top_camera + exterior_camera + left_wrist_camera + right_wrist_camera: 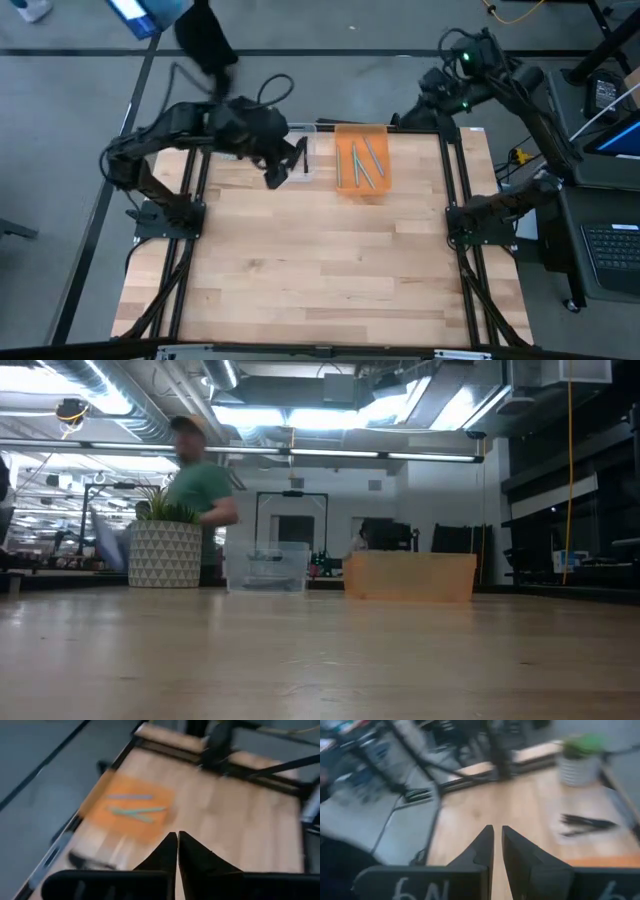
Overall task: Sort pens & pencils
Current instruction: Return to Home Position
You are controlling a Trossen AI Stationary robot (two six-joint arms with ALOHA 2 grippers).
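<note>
The left hand (pixel 177 836) has its two dark fingers pressed together with nothing between them. In the high view it (pixel 279 170) hangs over the near left edge of the clear plastic bin (pixel 265 570), at the far side of the pale wooden table (pixel 320 270). The black pens (pixel 585 824) lie in that bin as a loose bundle of thin dark sticks (too blurred to count).

Just to the right of the clear bin, with a small gap between them, stands the orange translucent bin (pixel 345 135). The pale teal-green pencils (pixel 362 165) lie on its floor, some crossing one another at shallow angles. The left wrist view shows them too (pixel 132 811), as pale strokes against the orange. From table height the two bins stand side by side, with the orange bin (pixel 410 578) the wider and lower of the pair.

The right hand (pixel 497 829) is raised just to the right of the orange bin and faces left along the far edge. Its fingers stand all but touching, with only a thin slit between them, and they grip nothing.

At the far left of the table stands a white pot with a triangle pattern and a green plant (pixel 163 550). Behind it is a person in a green shirt and a cap (pixel 200 485). The rest of the tabletop, near and centre, is bare wood.
</note>
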